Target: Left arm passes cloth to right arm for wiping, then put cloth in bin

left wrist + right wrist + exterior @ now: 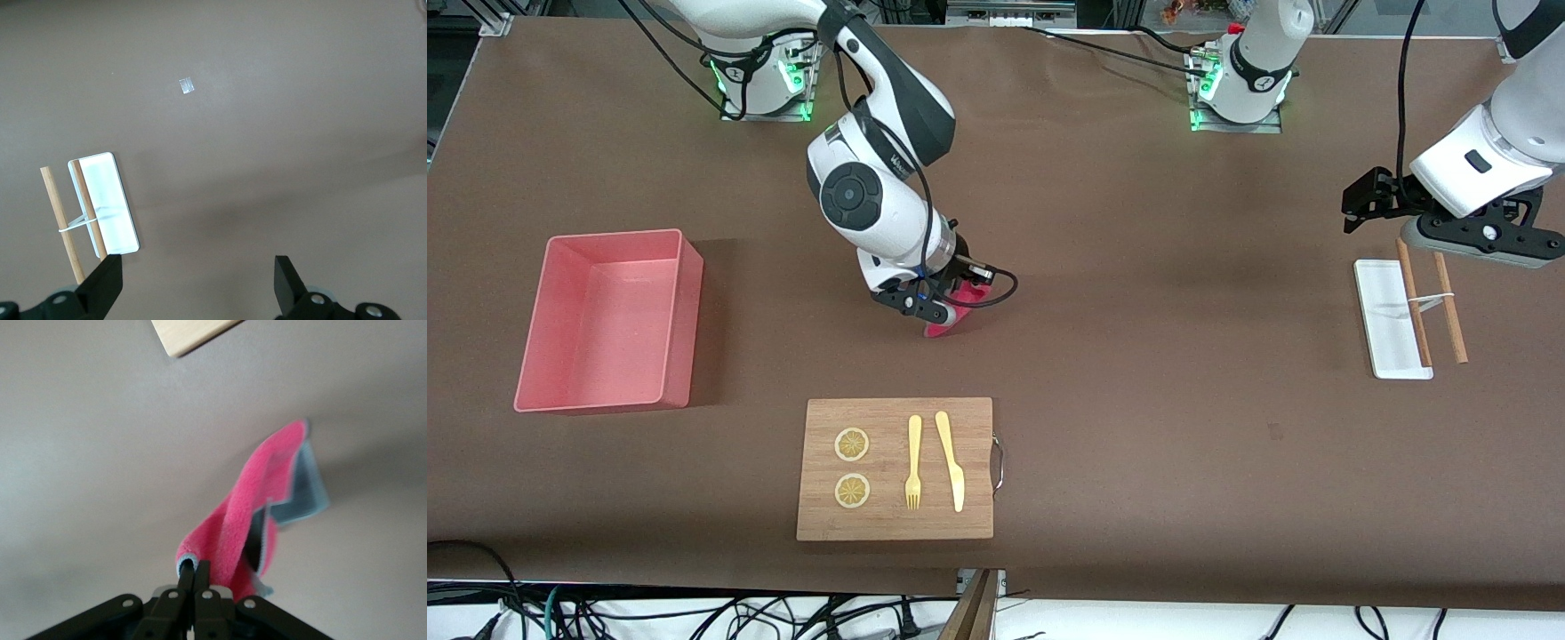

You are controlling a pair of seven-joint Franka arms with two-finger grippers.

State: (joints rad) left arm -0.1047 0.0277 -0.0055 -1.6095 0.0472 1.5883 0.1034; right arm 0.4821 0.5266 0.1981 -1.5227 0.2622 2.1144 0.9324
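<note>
Right gripper [935,313] sits mid-frame in the front view, just above the wooden board [895,468], fingers pinched tight on 1 edge of the cloth [951,313]. The wrist view shows it better: cloth [263,503] hangs limp from the closed tips, pink terry w/ a grey-blue back, trailing down toward the table. Looks soft, light and floppy, so it'll drape and drag, not push. For wiping I'd reckon a bunched grip nearer the middle gives more contact than this corner pinch.

Bin [609,320] waits at frame left, well apart from the cloth.

Left gripper [197,283] hovers at the right edge of the front view over the white tray [105,203] and 2 wooden sticks [63,223], fingers spread wide, holding nothing. That arm's waiting.
</note>
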